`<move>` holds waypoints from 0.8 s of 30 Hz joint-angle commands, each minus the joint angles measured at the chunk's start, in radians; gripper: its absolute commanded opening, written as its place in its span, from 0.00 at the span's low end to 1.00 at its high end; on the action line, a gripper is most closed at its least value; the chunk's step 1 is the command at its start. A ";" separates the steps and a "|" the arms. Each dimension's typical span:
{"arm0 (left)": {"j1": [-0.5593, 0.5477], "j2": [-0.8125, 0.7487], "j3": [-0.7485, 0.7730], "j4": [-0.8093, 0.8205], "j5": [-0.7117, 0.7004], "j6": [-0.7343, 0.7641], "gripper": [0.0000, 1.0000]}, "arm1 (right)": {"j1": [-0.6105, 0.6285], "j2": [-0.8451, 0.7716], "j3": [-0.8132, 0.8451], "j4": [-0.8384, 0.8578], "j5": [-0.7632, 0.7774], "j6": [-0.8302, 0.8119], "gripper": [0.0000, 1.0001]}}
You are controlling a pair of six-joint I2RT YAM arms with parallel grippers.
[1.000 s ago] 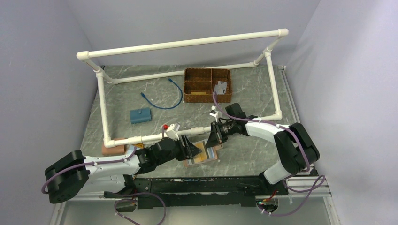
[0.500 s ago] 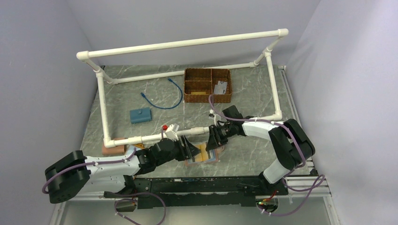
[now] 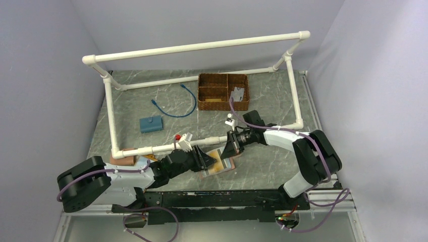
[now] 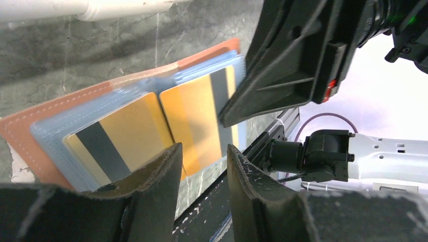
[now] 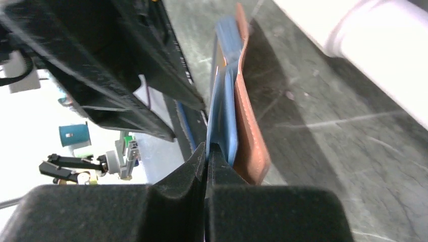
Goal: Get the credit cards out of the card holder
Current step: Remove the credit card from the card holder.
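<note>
The card holder (image 3: 220,163) lies open near the table's front edge, reddish-brown leather with grey-blue lining. In the left wrist view the holder (image 4: 30,131) shows two yellowish credit cards (image 4: 194,108) with dark stripes in its pockets. My left gripper (image 4: 203,149) is open and empty just in front of the cards' near edge; it also shows in the top view (image 3: 207,160). My right gripper (image 5: 207,147) is shut on the thin blue lining edge (image 5: 223,111) of the holder (image 5: 248,136), whose leather cover hangs beside it. The right gripper also shows in the top view (image 3: 232,149).
A white pipe frame (image 3: 161,148) runs just behind the holder. A wicker basket (image 3: 223,92) stands at the back. A small blue block (image 3: 151,124) and a blue cable (image 3: 176,105) lie at the left. A tan block (image 3: 122,160) sits by the frame's front left corner.
My right gripper moved in toward the holder and drew back up a little, and the holder's right side now sits tilted. My left arm's shoulder has swung to the right.
</note>
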State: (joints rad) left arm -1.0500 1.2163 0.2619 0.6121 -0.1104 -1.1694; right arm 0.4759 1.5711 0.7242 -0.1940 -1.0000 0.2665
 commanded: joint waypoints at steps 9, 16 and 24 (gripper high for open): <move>0.004 -0.009 -0.057 0.200 0.009 -0.013 0.49 | -0.052 -0.077 -0.018 0.189 -0.303 0.078 0.00; 0.003 -0.130 -0.051 0.088 -0.003 0.022 0.57 | -0.053 -0.081 -0.033 0.272 -0.360 0.143 0.00; 0.004 -0.115 -0.056 0.170 0.026 0.034 0.56 | -0.051 -0.084 -0.046 0.332 -0.400 0.195 0.00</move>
State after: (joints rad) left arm -1.0500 1.0885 0.2047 0.7258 -0.1013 -1.1622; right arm 0.4248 1.5288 0.6804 0.0479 -1.3090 0.4229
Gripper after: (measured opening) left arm 0.564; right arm 0.009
